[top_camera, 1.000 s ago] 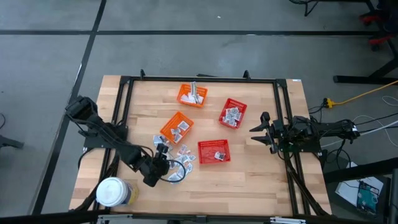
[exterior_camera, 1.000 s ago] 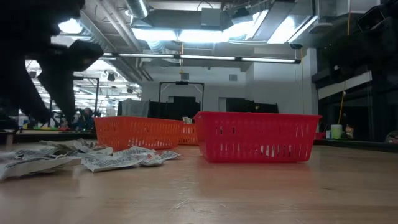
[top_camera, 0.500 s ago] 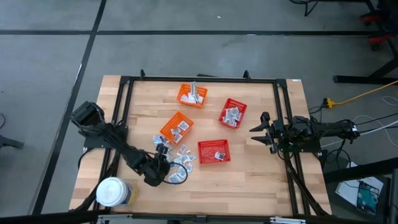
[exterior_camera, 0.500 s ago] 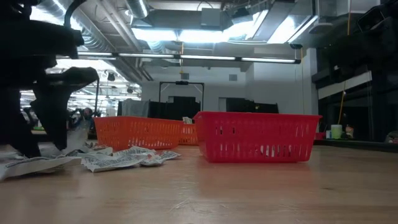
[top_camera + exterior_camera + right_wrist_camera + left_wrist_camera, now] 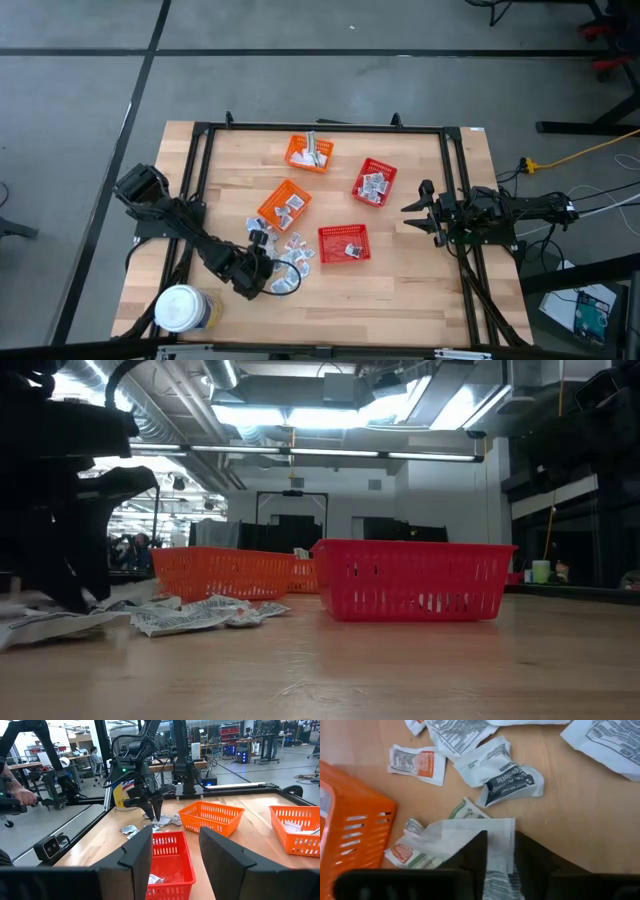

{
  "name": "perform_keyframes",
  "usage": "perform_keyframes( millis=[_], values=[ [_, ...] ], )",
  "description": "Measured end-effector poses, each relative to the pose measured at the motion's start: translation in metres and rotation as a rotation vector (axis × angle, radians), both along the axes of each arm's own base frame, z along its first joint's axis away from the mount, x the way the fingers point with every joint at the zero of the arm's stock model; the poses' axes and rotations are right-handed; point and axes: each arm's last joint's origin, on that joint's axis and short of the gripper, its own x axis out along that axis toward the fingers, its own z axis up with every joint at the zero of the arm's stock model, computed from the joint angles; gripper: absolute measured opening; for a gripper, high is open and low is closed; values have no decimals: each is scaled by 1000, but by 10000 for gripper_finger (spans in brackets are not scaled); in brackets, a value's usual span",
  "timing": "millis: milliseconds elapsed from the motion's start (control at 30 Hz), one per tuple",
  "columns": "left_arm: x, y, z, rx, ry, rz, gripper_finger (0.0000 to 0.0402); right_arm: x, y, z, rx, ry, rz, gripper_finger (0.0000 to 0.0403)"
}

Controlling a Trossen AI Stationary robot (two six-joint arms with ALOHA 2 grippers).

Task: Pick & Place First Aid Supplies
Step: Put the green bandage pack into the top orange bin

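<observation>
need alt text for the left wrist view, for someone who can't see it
The left gripper is down on a wooden table, its two dark fingers closing on a flat white packet. More small sachets lie scattered on the wood beyond it, and the corner of an orange mesh basket sits beside them.

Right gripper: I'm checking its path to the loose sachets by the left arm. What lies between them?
In the high view, a red basket holding one sachet sits between the open right gripper and the loose sachets; the rest is bare tabletop.
</observation>
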Motion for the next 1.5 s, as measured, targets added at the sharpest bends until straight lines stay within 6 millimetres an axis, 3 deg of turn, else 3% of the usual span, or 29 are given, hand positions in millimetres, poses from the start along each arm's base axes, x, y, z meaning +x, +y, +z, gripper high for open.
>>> perform_keyframes(
  millis=[200, 500, 933, 1167, 1500],
  values=[
    [-1, -1, 0, -46, 20, 14, 8, 0, 0, 0, 0, 0, 1, 163],
    [5, -5, 8, -101, -6, 96, 2, 0, 0, 0, 0, 0, 0, 163],
    [13, -13, 46, -313, -102, 212, 2, 0, 0, 0, 0, 0, 0, 163],
    [8, 6, 83, -487, -161, 268, 2, 0, 0, 0, 0, 0, 0, 163],
    [10, 51, 126, -706, -252, 285, 2, 0, 0, 0, 0, 0, 0, 163]
  ],
)
